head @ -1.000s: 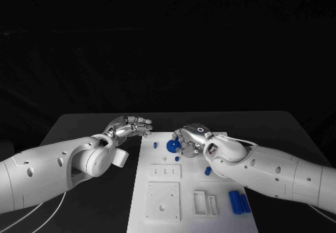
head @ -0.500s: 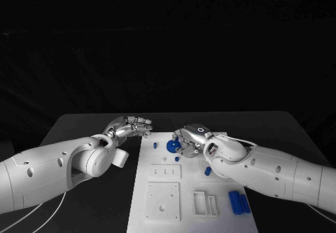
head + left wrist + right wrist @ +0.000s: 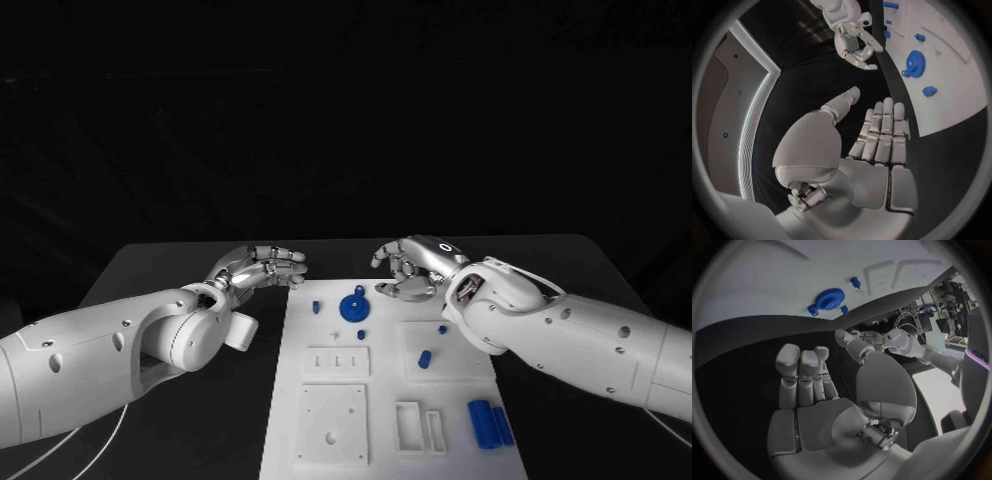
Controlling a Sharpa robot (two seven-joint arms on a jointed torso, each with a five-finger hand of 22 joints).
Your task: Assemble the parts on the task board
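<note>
The white task board (image 3: 329,370) lies in the middle of the black table. A blue gear (image 3: 355,305) sits near its far end, with a small blue peg (image 3: 317,299) to its left and another (image 3: 361,335) just in front. My right hand (image 3: 411,266) hovers beyond the board's far right corner, apart from the gear and holding nothing. My left hand (image 3: 265,266) floats off the board's far left corner, fingers straight and empty. The left wrist view shows the gear (image 3: 914,62) and my right hand (image 3: 856,47). The right wrist view shows the gear (image 3: 829,299) on the board (image 3: 786,280).
A blue piece (image 3: 426,357) stands mid-board on the right. Two blue cylinders (image 3: 485,422) lie at the near right corner. Raised white blocks with holes and slots (image 3: 335,410) take up the board's near half. Black table (image 3: 173,260) runs along both sides.
My right hand has come off the blue gear and drawn back and to the right. The gear stays on the board. My left hand has barely moved.
</note>
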